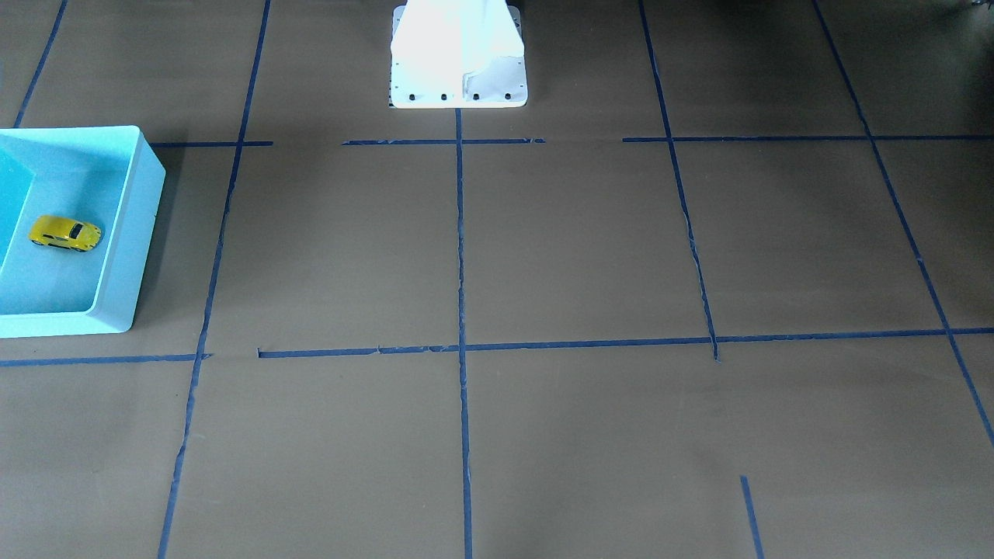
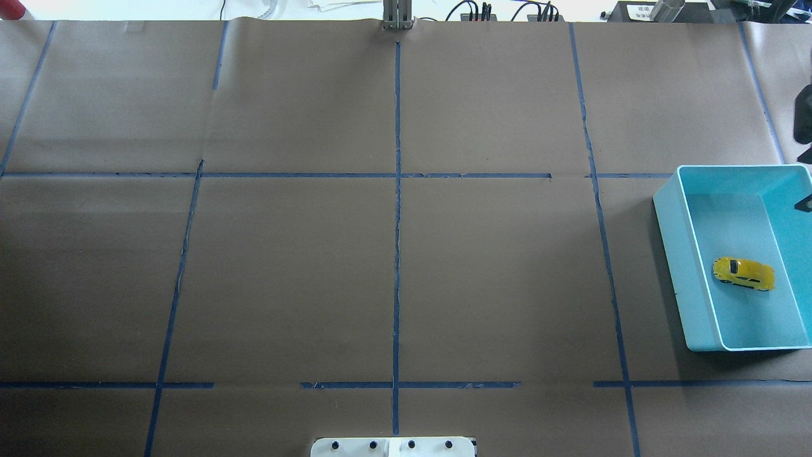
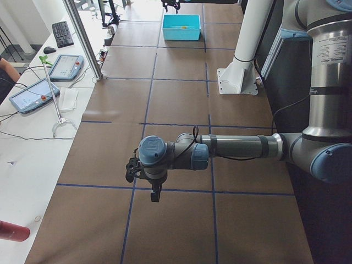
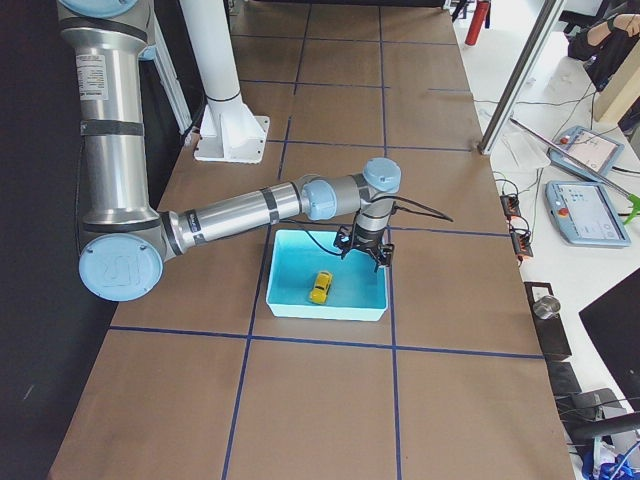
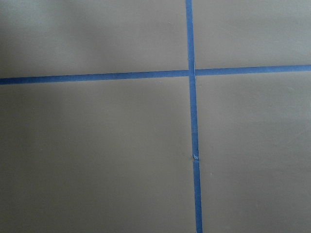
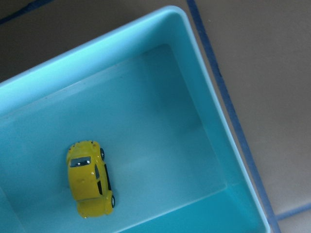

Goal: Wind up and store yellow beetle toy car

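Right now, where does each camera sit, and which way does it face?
Front-facing: across the table, facing the robot; base at top.
Overhead: behind the robot, looking forward-down; base at bottom.
Exterior left: table's left end; left arm near, left hand over table.
Exterior right: table's right end; right arm, right hand above bin.
Left wrist: straight down on tape cross; no hand.
Right wrist: down into bin at toy car; no hand.
Shared: front-facing and overhead show bin, mirrored.

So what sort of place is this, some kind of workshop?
Probably a robotics lab: a brown paper-covered table gridded with blue tape lines, a grey-and-blue jointed robot arm over it, and touchscreen control tablets on the white side bench.
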### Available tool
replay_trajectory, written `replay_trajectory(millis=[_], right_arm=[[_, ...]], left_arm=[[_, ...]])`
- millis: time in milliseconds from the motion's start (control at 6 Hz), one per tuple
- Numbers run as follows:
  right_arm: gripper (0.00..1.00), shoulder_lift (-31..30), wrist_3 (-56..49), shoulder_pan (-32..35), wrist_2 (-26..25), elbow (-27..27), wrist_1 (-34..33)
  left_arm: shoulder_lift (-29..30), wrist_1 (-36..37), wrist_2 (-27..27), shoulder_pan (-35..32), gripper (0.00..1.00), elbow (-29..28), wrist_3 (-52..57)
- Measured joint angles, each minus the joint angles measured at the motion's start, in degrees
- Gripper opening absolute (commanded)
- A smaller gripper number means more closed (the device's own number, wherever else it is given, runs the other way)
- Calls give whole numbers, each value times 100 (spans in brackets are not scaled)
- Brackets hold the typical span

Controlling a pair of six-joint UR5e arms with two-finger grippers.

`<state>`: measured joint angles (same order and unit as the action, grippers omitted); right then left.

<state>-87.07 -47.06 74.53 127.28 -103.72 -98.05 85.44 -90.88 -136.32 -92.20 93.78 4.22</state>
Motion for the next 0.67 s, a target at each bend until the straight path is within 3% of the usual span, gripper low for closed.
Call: replay_trajectory(millis=[667], right_arm=[[100, -100, 101, 1970, 2, 894, -295]], left_arm=[[-1, 0, -8, 0, 100, 8, 0]])
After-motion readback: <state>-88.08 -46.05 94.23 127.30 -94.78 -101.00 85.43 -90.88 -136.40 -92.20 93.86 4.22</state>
